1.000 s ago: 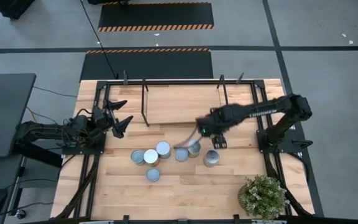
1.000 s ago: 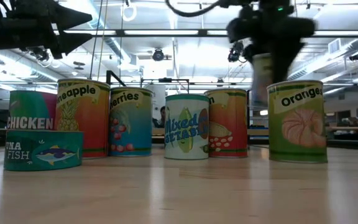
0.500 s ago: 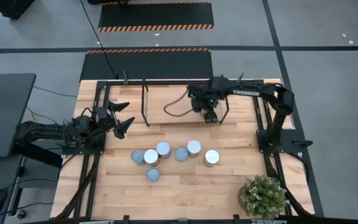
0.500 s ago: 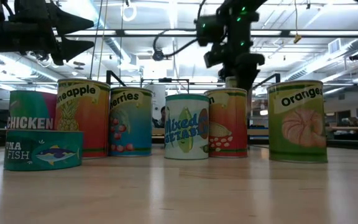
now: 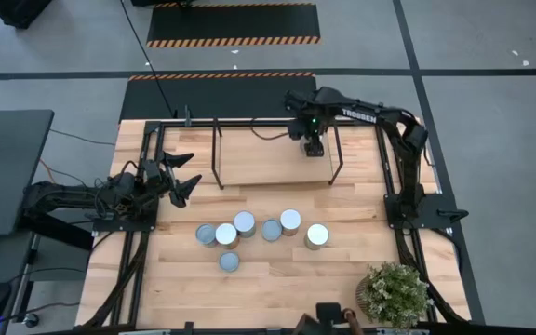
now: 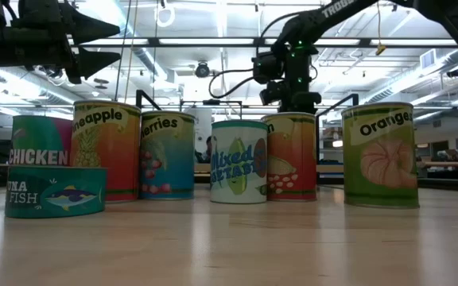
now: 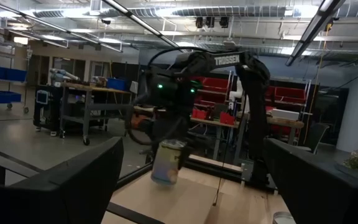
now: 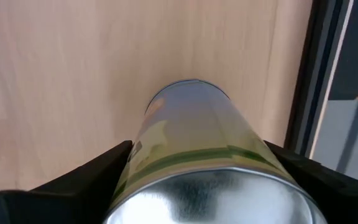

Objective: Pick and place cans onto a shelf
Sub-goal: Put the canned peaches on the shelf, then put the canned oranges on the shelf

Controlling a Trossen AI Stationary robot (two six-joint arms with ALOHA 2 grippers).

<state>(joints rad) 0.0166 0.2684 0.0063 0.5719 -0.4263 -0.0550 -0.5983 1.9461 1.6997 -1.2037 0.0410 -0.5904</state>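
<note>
The right arm reaches across the shelf, its gripper clamped on a green-labelled can. The left gripper hovers spread wide beside the table's left edge.

Seven printed tins grouped on the table, an eighth held above the small wooden shelf.

Standing upright mid-table in a loose cluster: tall pineapple-labelled tin with orange-yellow sides, teal berries tin, white mixed-vegetables tin, red-orange tin just behind it, green orange-labelled tin set apart at the end, and pink-teal chicken tin. Lying in front of the chicken tin, a squat teal tuna-fish tin. Round silver-grey lids facing up. Green-banded silver tin clamped between dark right gripper fingers, over the far right part of the light-wood shelf board with thin black posts.
</note>
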